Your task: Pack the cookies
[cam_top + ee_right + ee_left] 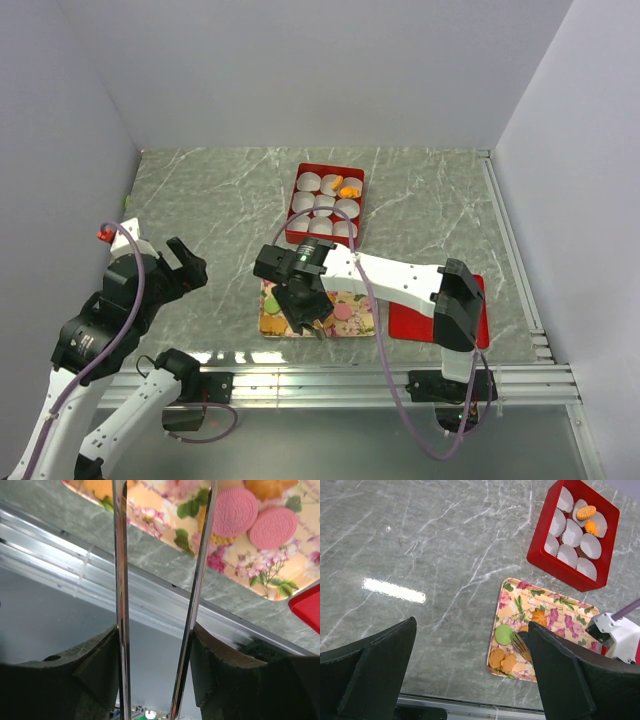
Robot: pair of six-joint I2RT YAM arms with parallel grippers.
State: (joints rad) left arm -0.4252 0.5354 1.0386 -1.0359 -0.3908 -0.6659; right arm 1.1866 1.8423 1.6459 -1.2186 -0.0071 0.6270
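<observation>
The cookies lie on a floral tray (268, 325): a green one (503, 634), golden-brown ones (502, 660) and two pink ones (234, 511). Two orange cookies (586, 512) sit in paper cups in the red box (300, 172). My right gripper (305, 305) hovers over the tray, shut on metal tongs (121, 580). The tongs' forked tip (520, 645) is beside the green cookie; I cannot tell whether it holds anything. My left gripper (185, 265) is open and empty, raised over the table left of the tray.
The red box holds several white paper cups (322, 203). A red lid (410, 320) lies flat right of the tray, partly under the right arm. An aluminium rail (350, 380) runs along the near table edge. Grey walls enclose the table.
</observation>
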